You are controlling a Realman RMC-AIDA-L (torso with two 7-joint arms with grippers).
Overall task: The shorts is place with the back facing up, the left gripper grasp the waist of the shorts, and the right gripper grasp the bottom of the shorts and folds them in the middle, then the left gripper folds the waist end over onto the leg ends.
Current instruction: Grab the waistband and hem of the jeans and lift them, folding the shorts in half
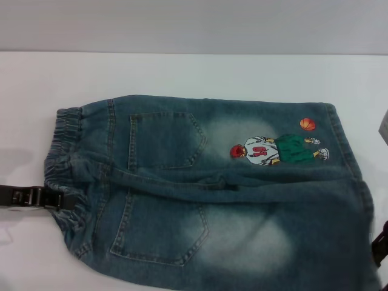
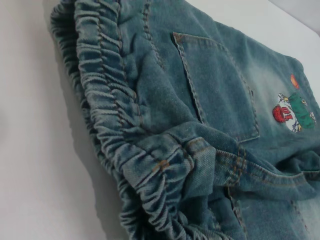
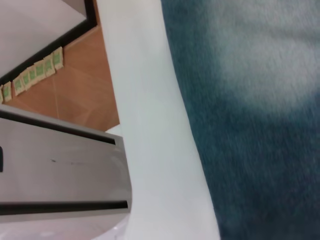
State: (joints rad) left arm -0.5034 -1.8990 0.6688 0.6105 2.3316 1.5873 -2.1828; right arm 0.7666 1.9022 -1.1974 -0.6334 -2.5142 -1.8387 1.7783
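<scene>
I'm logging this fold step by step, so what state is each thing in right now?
Shorts: spread on the white table, back pockets up, not yet folded.
Waist: gathered and ruffled, at the robot's left end.
Leg ends: flat, at the robot's right end.
Left gripper: at the waist's edge, low on the table.
Right gripper: at the leg-end side, only its edge showing.
</scene>
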